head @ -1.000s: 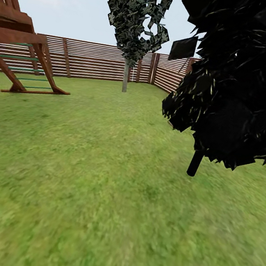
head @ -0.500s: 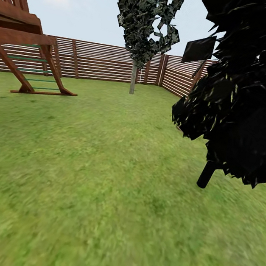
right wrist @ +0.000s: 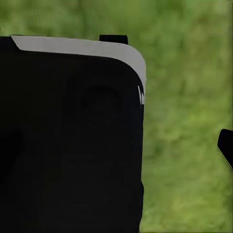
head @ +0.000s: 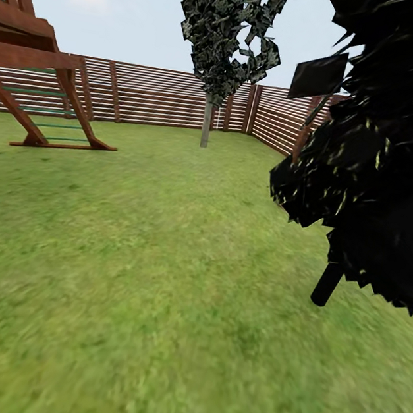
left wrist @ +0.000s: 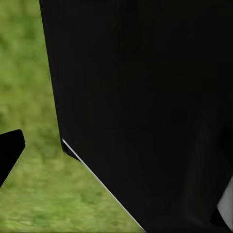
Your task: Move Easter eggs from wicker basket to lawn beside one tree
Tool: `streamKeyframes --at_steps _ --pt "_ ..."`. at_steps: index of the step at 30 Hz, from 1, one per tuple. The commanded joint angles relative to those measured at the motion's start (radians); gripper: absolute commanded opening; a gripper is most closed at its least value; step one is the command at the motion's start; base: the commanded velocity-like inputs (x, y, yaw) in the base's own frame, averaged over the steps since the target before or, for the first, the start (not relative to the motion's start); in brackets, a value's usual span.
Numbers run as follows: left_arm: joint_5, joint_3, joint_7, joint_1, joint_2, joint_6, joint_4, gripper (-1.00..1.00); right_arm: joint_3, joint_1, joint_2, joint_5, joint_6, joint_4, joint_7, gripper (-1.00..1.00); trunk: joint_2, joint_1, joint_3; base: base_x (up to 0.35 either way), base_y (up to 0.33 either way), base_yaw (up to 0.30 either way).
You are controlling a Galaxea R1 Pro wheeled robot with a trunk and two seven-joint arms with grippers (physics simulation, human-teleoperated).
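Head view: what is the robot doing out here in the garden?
It is on its way across the lawn; nothing is being handled right now. Ahead stands a tree with a pale grey trunk by the fence. A dark tree is close on the right, a wooden play structure on the left.
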Motion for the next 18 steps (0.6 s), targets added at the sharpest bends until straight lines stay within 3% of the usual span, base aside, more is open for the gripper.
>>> streamKeyframes --at_steps 1,18 --pt "0.0 0.0 0.0 0.001 0.0 -0.001 -0.002 1.0 0.001 0.0 0.0 0.0 -0.003 0.001 -0.001 1.0 0.0 0.001 -0.001 0.339 0.0 0.0" --pt "0.0 0.0 0.0 0.001 0.0 -0.001 -0.002 1.0 0.0 -0.001 0.0 0.0 -0.003 0.001 -0.001 1.0 0.0 0.001 -0.001 0.339 0.0 0.0"
